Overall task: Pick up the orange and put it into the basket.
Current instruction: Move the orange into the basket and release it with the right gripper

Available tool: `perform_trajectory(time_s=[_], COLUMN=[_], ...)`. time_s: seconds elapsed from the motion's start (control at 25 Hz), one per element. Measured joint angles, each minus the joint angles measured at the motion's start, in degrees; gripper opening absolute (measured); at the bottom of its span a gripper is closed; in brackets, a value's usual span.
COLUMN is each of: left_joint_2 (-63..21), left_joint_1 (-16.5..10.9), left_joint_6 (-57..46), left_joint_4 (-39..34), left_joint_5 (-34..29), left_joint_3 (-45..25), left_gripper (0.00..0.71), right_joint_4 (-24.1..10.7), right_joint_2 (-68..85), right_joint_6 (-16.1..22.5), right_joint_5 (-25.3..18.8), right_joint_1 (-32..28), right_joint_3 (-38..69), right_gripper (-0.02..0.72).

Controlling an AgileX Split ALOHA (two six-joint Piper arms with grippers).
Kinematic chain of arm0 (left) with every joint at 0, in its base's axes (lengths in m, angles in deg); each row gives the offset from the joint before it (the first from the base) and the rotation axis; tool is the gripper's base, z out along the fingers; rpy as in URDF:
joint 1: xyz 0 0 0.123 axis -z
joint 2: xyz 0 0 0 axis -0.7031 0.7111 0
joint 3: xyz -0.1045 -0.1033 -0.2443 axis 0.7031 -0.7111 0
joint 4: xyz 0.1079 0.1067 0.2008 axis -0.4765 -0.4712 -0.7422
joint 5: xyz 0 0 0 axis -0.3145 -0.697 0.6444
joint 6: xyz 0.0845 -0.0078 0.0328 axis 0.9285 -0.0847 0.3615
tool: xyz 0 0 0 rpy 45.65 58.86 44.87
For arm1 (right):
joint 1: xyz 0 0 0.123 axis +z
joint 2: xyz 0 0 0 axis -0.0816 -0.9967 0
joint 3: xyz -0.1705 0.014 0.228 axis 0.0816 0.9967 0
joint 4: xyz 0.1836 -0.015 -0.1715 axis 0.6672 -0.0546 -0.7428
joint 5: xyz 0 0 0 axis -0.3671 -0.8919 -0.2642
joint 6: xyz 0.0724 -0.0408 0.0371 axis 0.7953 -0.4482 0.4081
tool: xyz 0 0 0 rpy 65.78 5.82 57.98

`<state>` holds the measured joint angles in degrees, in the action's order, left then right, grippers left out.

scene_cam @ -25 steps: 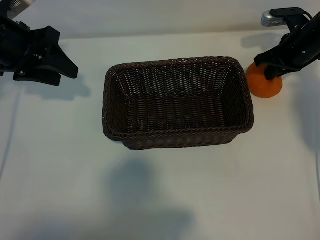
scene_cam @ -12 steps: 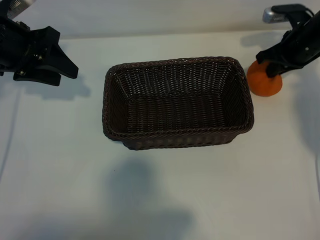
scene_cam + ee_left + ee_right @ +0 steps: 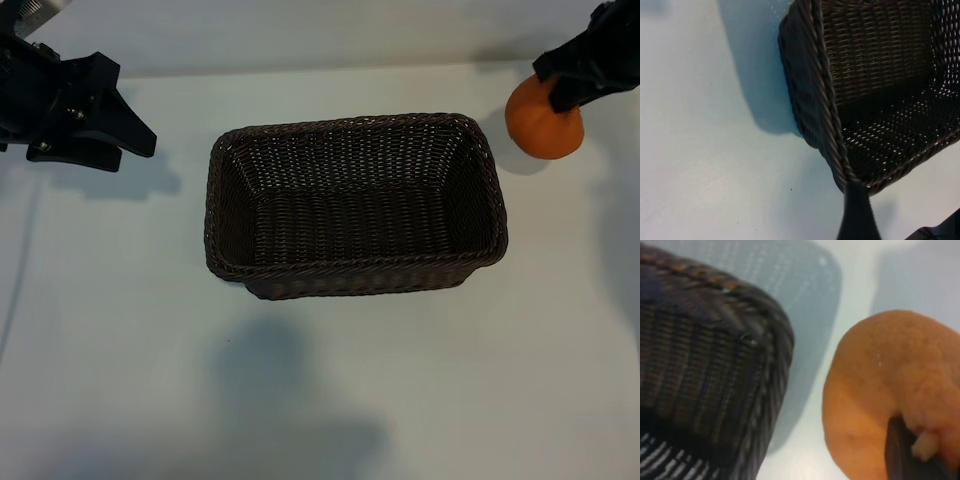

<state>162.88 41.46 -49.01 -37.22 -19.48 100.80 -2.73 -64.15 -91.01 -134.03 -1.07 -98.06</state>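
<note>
In the exterior view the orange [image 3: 544,123] has come up off the table since 1 second ago: it hung lower then, resting beside the basket's right end, and now sits higher and slightly further right, with a faint shadow left on the cloth below. That suggests the pick is done and the carry over the basket [image 3: 489,180] is what remains. The right gripper [image 3: 574,85] is pinched nearly closed on the top of the fruit, close to the right edge of the view. The left gripper [image 3: 135,140] hangs parked at the far left, well apart from the basket, its jaws standing wide and holding nothing. The left wrist view shows only the basket's braided rim, 1 corner and its empty woven floor. The right wrist view shows the orange close up, a dark fingertip [image 3: 905,452] pressed against its puckered nub, the basket corner just beside it.
</note>
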Motion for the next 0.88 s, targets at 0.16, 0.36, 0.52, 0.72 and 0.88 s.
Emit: perform_trajectory(time_s=[0.16, 0.36, 0.52, 0.72, 0.88], left_joint_2=[0.0, 0.0, 0.0, 0.0, 0.0], left_joint_1=[0.0, 0.0, 0.0, 0.0, 0.0], left_joint_6=[-0.05, -0.05, -0.05, -0.05, -0.05], left_joint_4=[0.0, 0.0, 0.0, 0.0, 0.0], left_joint_5=[0.0, 0.0, 0.0, 0.0, 0.0], left_joint_3=[0.0, 0.0, 0.0, 0.0, 0.0], left_gripper=[0.518, 0.518, 0.518, 0.518, 0.518], right_joint_4=[-1.21, -1.78, -1.75, -1.75, -1.74], right_joint_2=[1.54, 3.9, 5.04, 5.23, 5.23], right_joint_6=[1.1, 1.96, 2.23, 2.34, 2.42], right_joint_5=[-4.37, -6.79, -8.29, -9.67, -10.74], right_joint_1=[0.0, 0.0, 0.0, 0.0, 0.0], right_joint_3=[-1.94, -2.55, -2.62, -2.62, -2.62], right_gripper=[0.049, 0.049, 0.049, 0.049, 0.049])
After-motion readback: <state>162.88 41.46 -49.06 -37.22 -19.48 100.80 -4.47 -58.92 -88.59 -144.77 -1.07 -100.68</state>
